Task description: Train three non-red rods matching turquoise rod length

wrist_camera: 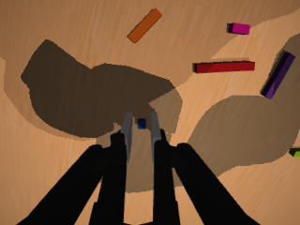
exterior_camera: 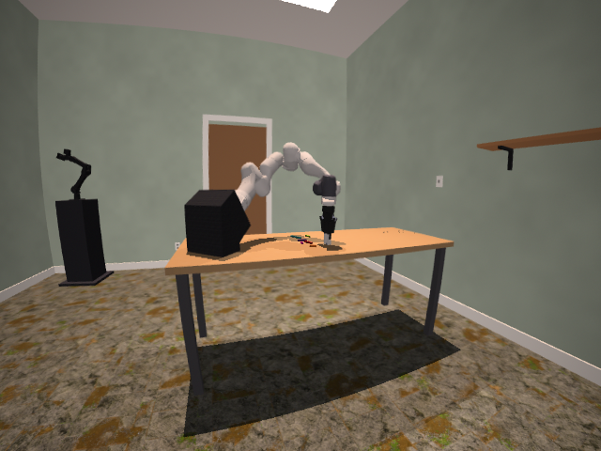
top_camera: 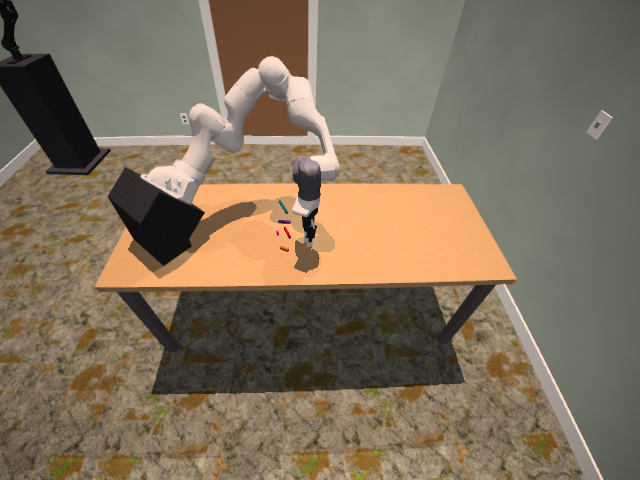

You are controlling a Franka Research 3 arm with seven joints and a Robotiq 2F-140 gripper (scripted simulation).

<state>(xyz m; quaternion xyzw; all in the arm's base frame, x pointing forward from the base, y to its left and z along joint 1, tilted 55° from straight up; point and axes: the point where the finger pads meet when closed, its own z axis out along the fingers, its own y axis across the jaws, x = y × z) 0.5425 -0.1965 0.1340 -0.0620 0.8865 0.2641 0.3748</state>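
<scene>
In the wrist view my gripper (wrist_camera: 142, 122) hangs low over the table with its fingers a narrow way apart. A small blue rod (wrist_camera: 142, 123) lies between the fingertips with a gap on each side, so it is not pinched. An orange rod (wrist_camera: 145, 25), a magenta rod (wrist_camera: 239, 28), a red rod (wrist_camera: 224, 67) and a purple rod (wrist_camera: 277, 75) lie apart from one another beyond the fingers. A lime rod (wrist_camera: 295, 152) shows at the right edge. In the top view the gripper (top_camera: 309, 241) stands right of the rods, and the turquoise rod (top_camera: 282, 206) lies farthest back.
A black box (top_camera: 155, 217) holding the arm's base sits on the table's left end. The arm's shadow covers the table around the gripper. A black pedestal (top_camera: 46, 113) stands on the floor far to the left.
</scene>
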